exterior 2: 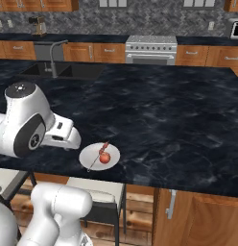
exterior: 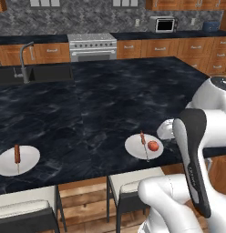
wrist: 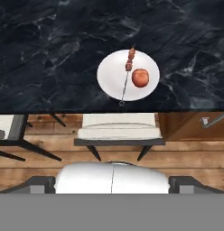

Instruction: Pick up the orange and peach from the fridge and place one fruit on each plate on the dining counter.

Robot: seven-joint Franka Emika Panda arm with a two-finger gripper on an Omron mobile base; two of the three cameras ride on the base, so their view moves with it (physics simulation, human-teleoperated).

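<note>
Left base view gives me the broad black stone table (exterior: 110, 104) with its faint grey marbling, running from the sink side across to the wooden cabinets, pale stools (exterior: 133, 184) tucked under its near edge. I take it the base has parked at this edge so that both plates fall within the arm's reach.

Two plain white round plates sit near that edge, well apart. The right-hand plate (exterior: 143, 146) carries a small round reddish-salmon fruit, the peach (exterior: 153, 146), resting on the plate's right half just beside a thin skewer of brown meat (exterior: 143, 144) that lies across the middle. The fruit looks set down clear of the skewer so it sits flat and won't roll. The left-hand plate (exterior: 17, 160) holds only its own brown skewer (exterior: 17, 154), so I judge the orange is yet to be delivered there.

In the hand view the camera looks straight down on the peach's plate (wrist: 111, 76) from above, the fruit (wrist: 140, 77) lying free. The pincer itself I can't make out against the robot's body, so whether its fingers stand apart or together I cannot tell.
</note>
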